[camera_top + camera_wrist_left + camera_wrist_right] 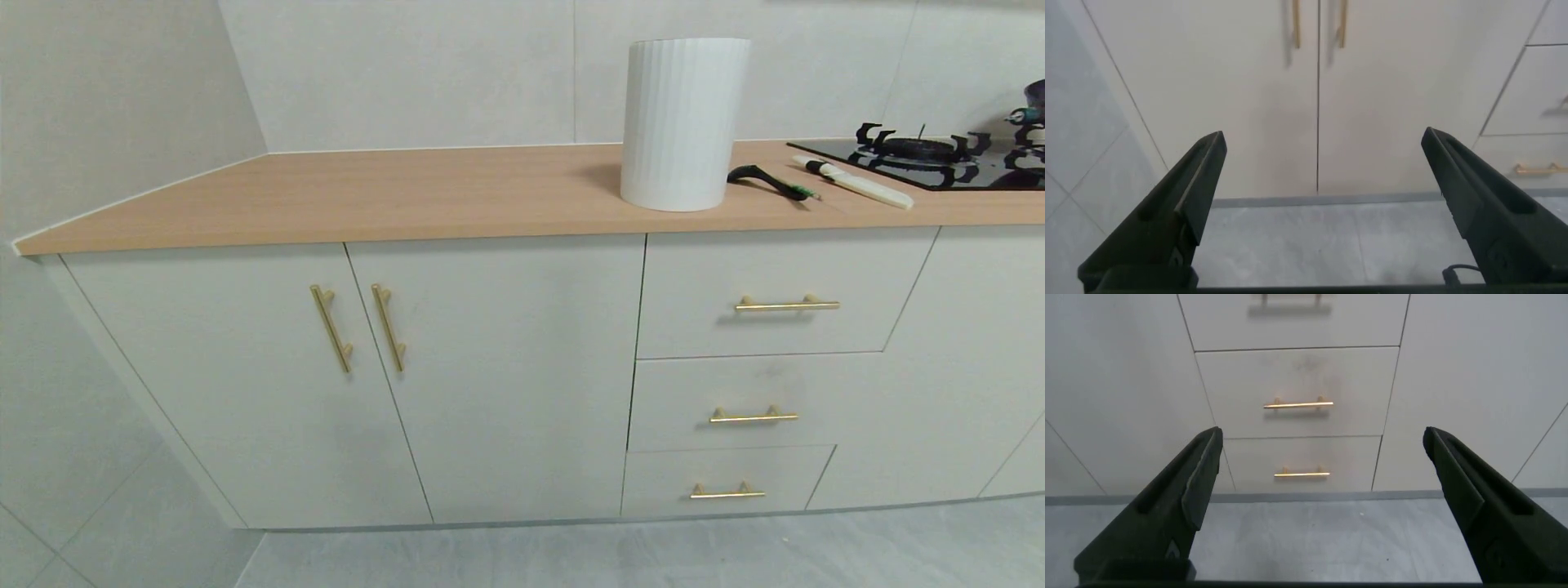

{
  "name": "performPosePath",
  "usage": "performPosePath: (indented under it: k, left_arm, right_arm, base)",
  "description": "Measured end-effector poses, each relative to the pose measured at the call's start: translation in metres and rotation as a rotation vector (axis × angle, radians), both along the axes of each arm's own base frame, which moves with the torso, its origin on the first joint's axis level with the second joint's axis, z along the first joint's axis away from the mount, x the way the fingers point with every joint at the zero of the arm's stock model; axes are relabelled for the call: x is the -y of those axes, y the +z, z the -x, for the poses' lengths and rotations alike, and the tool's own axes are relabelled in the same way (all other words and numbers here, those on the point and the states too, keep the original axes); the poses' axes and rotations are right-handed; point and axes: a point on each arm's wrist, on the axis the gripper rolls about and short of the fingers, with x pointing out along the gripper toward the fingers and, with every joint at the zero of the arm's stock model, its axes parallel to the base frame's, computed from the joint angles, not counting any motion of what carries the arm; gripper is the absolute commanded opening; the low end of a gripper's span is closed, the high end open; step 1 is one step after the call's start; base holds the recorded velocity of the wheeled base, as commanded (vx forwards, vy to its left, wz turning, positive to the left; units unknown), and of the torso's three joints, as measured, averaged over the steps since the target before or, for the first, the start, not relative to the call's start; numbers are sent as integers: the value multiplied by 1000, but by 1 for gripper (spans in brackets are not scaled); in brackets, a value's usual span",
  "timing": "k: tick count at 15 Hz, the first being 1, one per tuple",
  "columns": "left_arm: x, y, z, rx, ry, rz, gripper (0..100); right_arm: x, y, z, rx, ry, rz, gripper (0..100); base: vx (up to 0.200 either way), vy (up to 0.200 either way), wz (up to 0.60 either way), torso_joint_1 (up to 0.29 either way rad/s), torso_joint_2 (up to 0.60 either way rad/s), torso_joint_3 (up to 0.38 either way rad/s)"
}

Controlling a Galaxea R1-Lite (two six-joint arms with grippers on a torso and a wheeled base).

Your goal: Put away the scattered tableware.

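Our left pincer (1323, 140) and right pincer (1323, 437) both hang wide open and empty, low before the cupboard fronts. The tableware lies up on the desk (367, 192): a black-handled utensil (767, 181) and a white utensil (853, 182), between the tall white ribbed holder (684, 122) and the hob (898, 167). We judge that a clumsy reach could tip the holder or sweep these flat pieces off the front edge. We can read no labels or writing.
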Motion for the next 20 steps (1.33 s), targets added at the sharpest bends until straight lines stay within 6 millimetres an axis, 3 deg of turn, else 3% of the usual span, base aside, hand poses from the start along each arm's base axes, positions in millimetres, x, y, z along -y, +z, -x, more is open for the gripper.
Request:
performPosePath:
  k: [2, 8, 20]
  left_arm:
    - [0, 0, 0, 0, 0, 0, 100]
    - [0, 0, 0, 0, 0, 0, 100]
    - [0, 0, 0, 0, 0, 0, 100]
  right_arm:
    - [0, 0, 0, 0, 0, 0, 100]
    - [0, 0, 0, 0, 0, 0, 100]
    - [0, 0, 0, 0, 0, 1, 100]
  base:
    - [0, 0, 0, 0, 0, 0]
    - [0, -200, 0, 2, 2, 3]
    - [0, 0, 0, 0, 0, 0]
